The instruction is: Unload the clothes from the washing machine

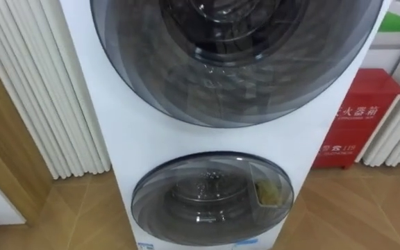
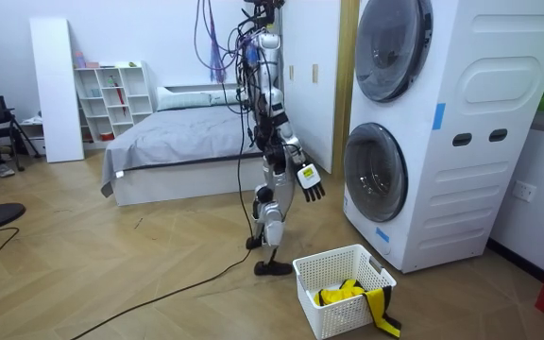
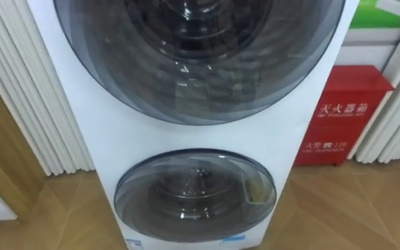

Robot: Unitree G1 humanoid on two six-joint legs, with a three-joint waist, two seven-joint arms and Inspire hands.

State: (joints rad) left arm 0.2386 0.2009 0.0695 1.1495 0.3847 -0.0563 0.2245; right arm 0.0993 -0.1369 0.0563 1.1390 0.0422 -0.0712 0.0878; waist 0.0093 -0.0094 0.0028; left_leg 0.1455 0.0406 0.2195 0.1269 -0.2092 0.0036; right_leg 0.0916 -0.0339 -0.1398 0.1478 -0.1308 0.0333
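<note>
Yellow and dark clothes (image 2: 343, 295) lie heaped in a white slatted plastic laundry basket (image 2: 331, 319) on the wooden herringbone floor (image 2: 111, 274), with one dark-and-yellow piece draped over the basket's rim on the room view's right. They sit below the robot's right hand (image 2: 312, 184) and apart from it. The hand hangs beside the hip, its fingers loose, pointing down and holding nothing.

The robot stands upright between the basket and a grey-covered bed (image 2: 178, 132), facing a tall white stacked washing machine (image 1: 117, 118). The machine's large upper round dark-glass door (image 1: 235, 62) and smaller lower round dark-glass door (image 1: 210, 198) are both closed. A small yellowish patch (image 1: 269, 193) shows on the lower glass on its right side; it is the reflection of the basket with the yellow clothes.

A red metal cabinet (image 1: 356, 118) stands on the floor just right of the machine, and white ribbed panels (image 1: 40, 104) run down the wall to its left.
</note>
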